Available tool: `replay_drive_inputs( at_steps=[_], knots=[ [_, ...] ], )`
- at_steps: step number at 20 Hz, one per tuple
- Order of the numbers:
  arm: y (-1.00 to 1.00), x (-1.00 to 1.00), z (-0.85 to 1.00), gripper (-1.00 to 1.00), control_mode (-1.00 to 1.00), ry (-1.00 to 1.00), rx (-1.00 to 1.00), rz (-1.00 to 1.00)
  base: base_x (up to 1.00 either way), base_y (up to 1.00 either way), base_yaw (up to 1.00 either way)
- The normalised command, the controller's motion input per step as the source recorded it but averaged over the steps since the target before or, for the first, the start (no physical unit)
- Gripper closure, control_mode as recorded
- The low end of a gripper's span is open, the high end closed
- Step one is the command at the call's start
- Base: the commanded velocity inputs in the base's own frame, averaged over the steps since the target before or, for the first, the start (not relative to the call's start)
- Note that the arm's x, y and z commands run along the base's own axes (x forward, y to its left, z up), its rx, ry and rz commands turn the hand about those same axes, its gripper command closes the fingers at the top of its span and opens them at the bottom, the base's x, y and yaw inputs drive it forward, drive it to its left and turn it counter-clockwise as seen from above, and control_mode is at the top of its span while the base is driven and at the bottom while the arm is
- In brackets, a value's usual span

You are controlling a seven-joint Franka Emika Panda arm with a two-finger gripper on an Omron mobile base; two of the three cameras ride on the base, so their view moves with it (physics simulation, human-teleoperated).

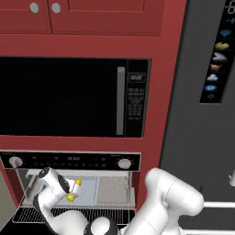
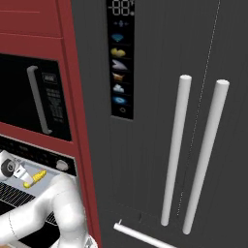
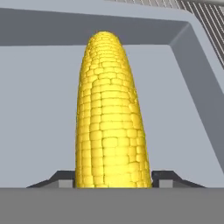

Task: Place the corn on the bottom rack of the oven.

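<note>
corn: yellow cob, nearest the hand camera, standing lengthwise between the two dark fingertips, one at each flank of its base. whether the pads press it or have just let go cannot be told from these pictures.

gripper: at the mouth of the oven, wrist reaching in from the left of the opening; cob shows yellow at its tip in both base views, with a green end low in the left base view.

tray: pale grey, raised rim, lies directly behind the cob in the hand view; wire grid visible past its far corner.

bottom rack: silver wire grid, drawn forward under the arm, below the cob; cob appears above it, contact not visible.

microwave: black, vertical silver handle, above the oven; not involved.

fridge: dark, two pale vertical handles, to the right.

handling note, as judgement: release looks to be the step in hand. part the fingers fully before any retreat, withdraw along the cob's long axis, avoid sideways drag that would roll it, and confirm it rests on the tray rather than on the lower grid.
</note>
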Motion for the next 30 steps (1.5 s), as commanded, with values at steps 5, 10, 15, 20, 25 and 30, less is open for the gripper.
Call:
replay_drive_inputs(
  at_steps=[5, 10, 15, 20, 25, 30],
  knots=[
    [0.13, -0.35, 0.15, -1.00, -1.00, -0.05, 0.00, 0.02, 0.00, 0.00, 0.00],
    [0.02, -0.60, 0.66, -1.00, -1.00, -0.03, 0.00, 0.00, 0.00, 0.00, 0.00],
    [-0.08, -0.88, 0.91, -1.00, -1.00, 0.00, 0.07, 0.00, 0.00, 0.00, 0.00],
    [-0.56, -1.00, 0.98, -1.00, -1.00, 0.00, 0.28, 0.02, 0.00, 0.00, 0.00],
    [-0.70, -0.97, 1.00, -1.00, -1.00, -0.03, 0.38, 0.03, 0.00, 0.00, 0.00],
    [-0.58, -0.81, 1.00, -1.00, -1.00, -0.14, 0.28, 0.04, 0.00, 0.00, 0.00]
  ],
)
